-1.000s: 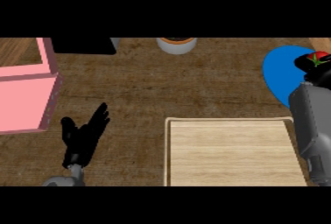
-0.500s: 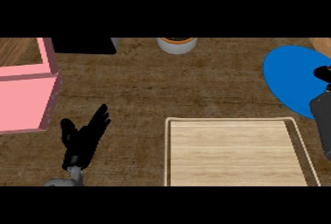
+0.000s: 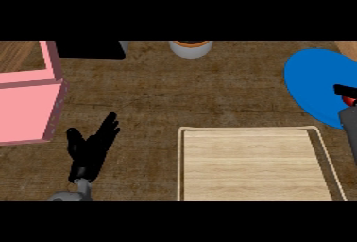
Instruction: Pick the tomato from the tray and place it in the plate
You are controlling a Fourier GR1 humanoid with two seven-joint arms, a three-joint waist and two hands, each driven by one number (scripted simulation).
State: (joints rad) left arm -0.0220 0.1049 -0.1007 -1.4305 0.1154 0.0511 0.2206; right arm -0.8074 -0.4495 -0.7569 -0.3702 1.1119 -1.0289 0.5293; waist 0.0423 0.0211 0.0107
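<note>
At far left we see one pink box (image 3: 26,108), then the left hand (image 3: 89,149) resting low on the counter, fingers straight and pointing up. One pale wooden tray (image 3: 254,164) sits right of centre. One blue plate (image 3: 320,87) lies at right. At the right edge the right hand (image 3: 346,90) is mostly cut off, so we cannot tell its fingers; a red sliver of tomato (image 3: 351,100) shows over the plate, orientation unclear.

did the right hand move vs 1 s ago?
Yes. The right hand with the red tomato has slid toward the view's right edge, across the round blue plate, now mostly out of view.
</note>
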